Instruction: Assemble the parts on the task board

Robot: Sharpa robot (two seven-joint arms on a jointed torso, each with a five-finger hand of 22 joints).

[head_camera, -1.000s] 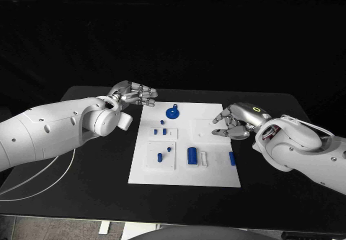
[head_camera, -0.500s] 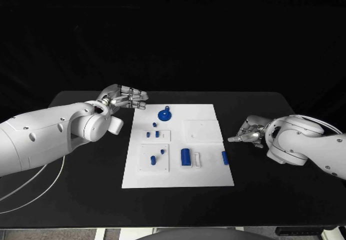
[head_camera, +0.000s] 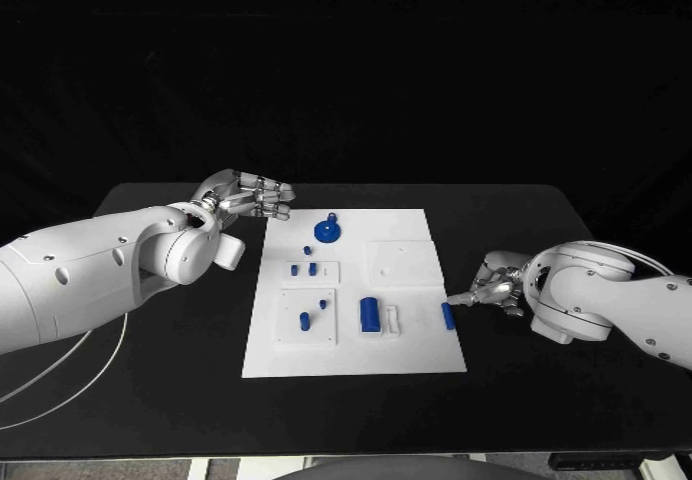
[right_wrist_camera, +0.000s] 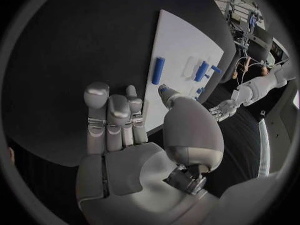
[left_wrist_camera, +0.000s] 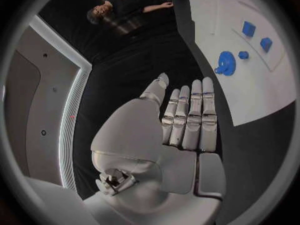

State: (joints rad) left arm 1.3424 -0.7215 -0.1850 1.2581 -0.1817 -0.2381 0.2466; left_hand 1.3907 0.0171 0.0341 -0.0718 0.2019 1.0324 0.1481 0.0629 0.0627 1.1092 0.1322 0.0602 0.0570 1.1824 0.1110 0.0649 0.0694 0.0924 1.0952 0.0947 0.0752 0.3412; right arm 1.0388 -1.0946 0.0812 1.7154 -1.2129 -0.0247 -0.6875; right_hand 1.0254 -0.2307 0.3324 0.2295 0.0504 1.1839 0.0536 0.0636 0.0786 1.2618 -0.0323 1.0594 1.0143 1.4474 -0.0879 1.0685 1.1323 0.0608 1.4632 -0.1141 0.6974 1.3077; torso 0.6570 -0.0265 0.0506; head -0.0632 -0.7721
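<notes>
Head view: task board (head_camera: 411, 350) central on black table (head_camera: 173, 400); blue gear (head_camera: 327, 232) at its far end, blue cylinder (head_camera: 369, 314) in its near half and long blue bar at its right edge. Left hand (head_camera: 254, 195) beside the far-left corner, fingers nearly straight, empty.

Left wrist view: fingers (left_wrist_camera: 190, 117) together, holding nothing.

Right wrist view: right hand (right_wrist_camera: 125, 135) fingers curled, empty, just off the board edge; risk: approaching low could nudge the board and scatter the parts.

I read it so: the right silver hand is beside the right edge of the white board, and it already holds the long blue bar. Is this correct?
Not quite. The right silver hand is beside the right edge of the white task board, but it holds nothing. In the right wrist view the long blue bar lies on the board, apart from the fingers.
</notes>
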